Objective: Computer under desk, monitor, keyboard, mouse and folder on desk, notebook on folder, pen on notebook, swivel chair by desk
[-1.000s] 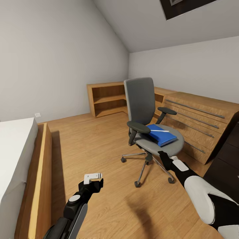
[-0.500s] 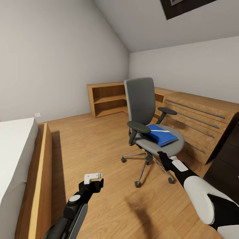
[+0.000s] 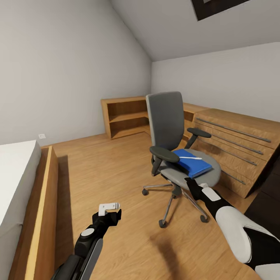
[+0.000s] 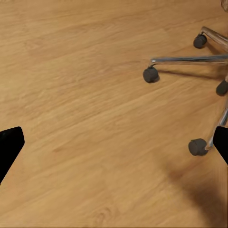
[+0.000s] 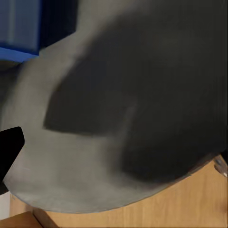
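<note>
At the grey padded swivel chair's (image 3: 182, 155) seat front, the right gripper (image 3: 189, 183) reaches, spread wide, for the flat bright-blue folder (image 3: 192, 162): stiff, light, best pinched at its near edge.

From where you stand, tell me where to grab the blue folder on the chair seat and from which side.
Grip the folder at its near corner, which points toward the seat's front edge. Come in low with the right gripper from the open front of the swivel chair, probably between the armrests. The pen lies loose on top, so keep the folder level.

Wood floor (image 3: 116, 163), grey walls, low wooden shelving (image 3: 124, 116), perhaps a bed (image 3: 15, 182).
</note>
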Tool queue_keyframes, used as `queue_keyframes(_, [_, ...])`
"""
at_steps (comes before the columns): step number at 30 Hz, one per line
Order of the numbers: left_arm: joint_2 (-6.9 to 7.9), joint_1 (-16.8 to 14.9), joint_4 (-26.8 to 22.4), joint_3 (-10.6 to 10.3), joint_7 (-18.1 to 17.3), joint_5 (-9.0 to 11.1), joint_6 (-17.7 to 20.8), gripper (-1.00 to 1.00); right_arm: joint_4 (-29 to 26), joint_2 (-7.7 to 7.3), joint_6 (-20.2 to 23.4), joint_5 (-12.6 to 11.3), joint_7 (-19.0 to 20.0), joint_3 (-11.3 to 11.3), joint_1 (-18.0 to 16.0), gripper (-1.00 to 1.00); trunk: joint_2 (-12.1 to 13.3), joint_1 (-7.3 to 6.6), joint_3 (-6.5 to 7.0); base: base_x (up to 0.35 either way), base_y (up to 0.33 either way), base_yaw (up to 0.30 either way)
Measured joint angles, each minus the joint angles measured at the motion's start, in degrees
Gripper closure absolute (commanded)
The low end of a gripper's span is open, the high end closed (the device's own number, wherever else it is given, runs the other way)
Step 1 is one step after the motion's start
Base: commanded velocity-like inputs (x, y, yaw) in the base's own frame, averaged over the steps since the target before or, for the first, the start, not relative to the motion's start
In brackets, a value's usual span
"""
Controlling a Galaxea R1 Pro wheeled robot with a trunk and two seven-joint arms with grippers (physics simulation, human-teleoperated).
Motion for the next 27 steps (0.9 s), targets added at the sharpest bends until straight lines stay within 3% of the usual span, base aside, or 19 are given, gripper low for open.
queue_keyframes(14, [0.00, 0.0, 0.0, 0.0, 0.0, 0.0, 0.0, -1.00, 0.0, -0.03, -0.1, 0.1, 0.0, -0.1, 0.0, -1.00, 0.0, 0.00, 0.00, 0.279, 0.004, 0.000])
queue_keyframes(27, [-0.01, 0.0, 0.1, 0.0, 0.0, 0.0, 0.0, -1.00, -0.1, -0.11, -0.1, 0.2, -0.1, -0.3, 0.0, -1.00, 0.0, 0.00, -0.01, 0.317, 0.114, 0.000])
